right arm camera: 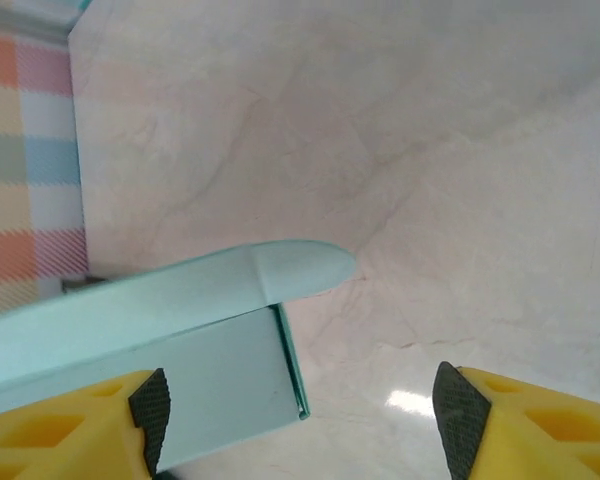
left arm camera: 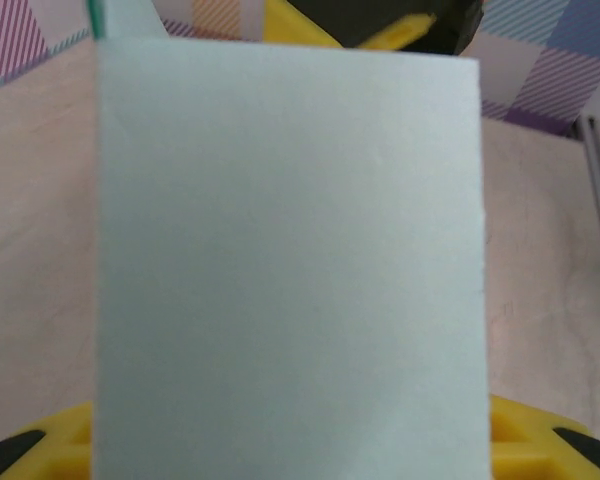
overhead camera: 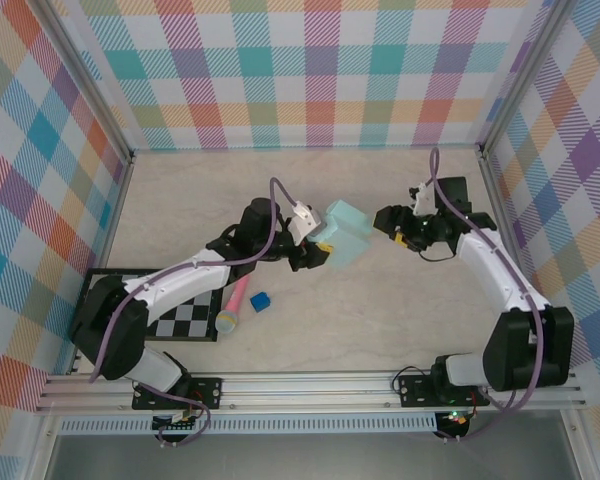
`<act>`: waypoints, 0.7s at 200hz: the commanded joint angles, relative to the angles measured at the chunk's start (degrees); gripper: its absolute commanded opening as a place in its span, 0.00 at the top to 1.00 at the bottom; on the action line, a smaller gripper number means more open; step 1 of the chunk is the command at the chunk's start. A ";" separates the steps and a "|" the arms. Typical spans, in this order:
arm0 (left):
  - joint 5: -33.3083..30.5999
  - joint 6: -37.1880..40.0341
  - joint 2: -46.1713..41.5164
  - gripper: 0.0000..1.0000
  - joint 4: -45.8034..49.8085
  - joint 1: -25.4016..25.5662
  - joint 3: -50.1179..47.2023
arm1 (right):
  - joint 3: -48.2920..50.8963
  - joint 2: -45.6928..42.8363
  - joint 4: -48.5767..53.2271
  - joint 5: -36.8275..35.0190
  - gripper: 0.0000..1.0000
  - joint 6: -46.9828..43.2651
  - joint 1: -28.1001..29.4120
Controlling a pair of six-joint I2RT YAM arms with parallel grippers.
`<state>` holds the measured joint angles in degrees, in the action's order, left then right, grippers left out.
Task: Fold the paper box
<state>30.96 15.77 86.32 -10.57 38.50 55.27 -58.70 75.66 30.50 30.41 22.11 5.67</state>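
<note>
The paper box [overhead camera: 346,234] is a pale mint-blue card box, partly formed, held tilted above the table's middle. My left gripper [overhead camera: 316,248] is shut on its left end. In the left wrist view a flat panel of the box [left arm camera: 290,270] covers nearly everything, with yellow fingers [left arm camera: 540,440] showing at its bottom corners. My right gripper [overhead camera: 389,222] hovers just right of the box. It stands open [right arm camera: 305,420]. The box's corner [right arm camera: 220,380] and a rounded flap [right arm camera: 300,265] reach in beside its left pad [right arm camera: 150,410].
A tiny dark blue cube [overhead camera: 260,301] and a pink and yellow pen-like object [overhead camera: 233,305] lie near a black-and-white checkered board [overhead camera: 185,320] at the front left. Plaid walls and metal rails [overhead camera: 310,385] bound the table.
</note>
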 commanded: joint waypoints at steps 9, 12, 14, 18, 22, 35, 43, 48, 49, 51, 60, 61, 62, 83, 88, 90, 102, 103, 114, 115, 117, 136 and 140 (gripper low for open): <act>11.72 -4.75 3.04 0.54 -10.24 -1.58 -0.09 | 7.10 -9.82 -8.41 -1.72 0.24 -30.89 0.88; 12.44 -4.47 3.12 0.54 -10.17 -1.66 -0.02 | 7.61 -10.69 -8.47 -2.83 0.22 -33.01 1.18; 12.87 -4.02 3.14 0.54 -10.02 -1.67 0.01 | 7.87 -11.47 -8.51 -3.35 0.22 -34.37 1.31; 13.32 -2.93 3.00 0.54 -9.17 -1.67 0.23 | 8.39 -12.86 -8.59 -3.88 0.19 -37.18 1.50; 13.89 -1.18 2.83 0.54 -7.94 -1.72 0.40 | 8.90 -14.19 -8.76 -3.85 0.18 -39.74 1.68; 16.27 5.87 1.88 0.54 -3.27 -1.67 0.72 | 9.99 -18.18 -7.86 -0.46 0.06 -49.85 2.03; 18.13 10.16 1.49 0.54 -0.55 -1.80 0.89 | 9.74 -19.82 -6.02 1.35 0.00 -56.34 2.54; 19.04 12.25 1.44 0.54 1.16 -2.00 1.17 | 8.96 -20.44 -4.25 2.64 0.00 -59.76 2.80; 19.13 12.70 1.50 0.54 1.16 -2.01 1.36 | 8.78 -20.54 -3.75 2.90 0.00 -60.40 2.87; 19.38 13.54 1.59 0.54 1.87 -2.02 1.58 | 8.47 -20.57 -3.03 3.51 0.00 -61.76 2.86; 21.20 17.73 2.34 0.54 6.75 -2.22 3.36 | 6.43 -20.09 0.74 4.69 0.00 -66.66 3.27; 21.40 18.21 2.44 0.54 7.30 -2.25 3.62 | 6.20 -20.01 1.33 4.72 0.00 -67.28 3.37; 21.54 18.58 2.53 0.54 7.79 -2.27 3.80 | 5.82 -19.84 1.85 4.73 0.00 -67.76 3.46; 24.62 23.48 4.40 0.55 14.02 -2.29 7.27 | 0.72 -15.66 10.44 1.98 0.01 -75.02 6.55; 24.86 23.43 4.55 0.55 13.49 -2.23 7.27 | 0.10 -14.80 11.83 1.42 0.01 -76.48 7.24; 24.85 23.47 4.55 0.55 13.21 -2.21 7.17 | -0.10 -14.50 12.34 1.36 0.01 -77.03 7.51; 23.90 21.32 4.00 0.55 8.81 -2.23 5.70 | -0.53 -13.31 13.04 1.78 0.01 -78.28 8.18; 23.89 21.05 3.97 0.55 8.41 -2.22 5.54 | -0.58 -13.19 13.06 1.85 0.01 -78.36 8.24; 23.59 18.71 3.74 0.55 3.86 -2.20 4.30 | -0.59 -12.24 12.56 0.89 0.05 -78.64 9.56; 23.52 18.48 3.75 0.55 3.61 -2.20 4.27 | -0.56 -12.18 12.52 0.75 0.05 -78.63 9.68; 23.62 18.04 3.81 0.55 3.07 -2.20 4.24 | -0.50 -12.06 12.40 0.56 0.06 -78.67 9.99; 23.76 16.20 4.59 0.55 0.92 -1.96 4.04 | 0.14 -11.35 10.74 -0.17 0.17 -78.23 12.27; 23.63 15.87 4.76 0.54 0.65 -1.96 3.91 | 0.06 -11.13 10.70 -0.12 0.21 -78.20 12.68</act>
<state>52.25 33.04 90.52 -4.54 36.91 59.81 -58.28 64.03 39.53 29.85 -51.77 16.23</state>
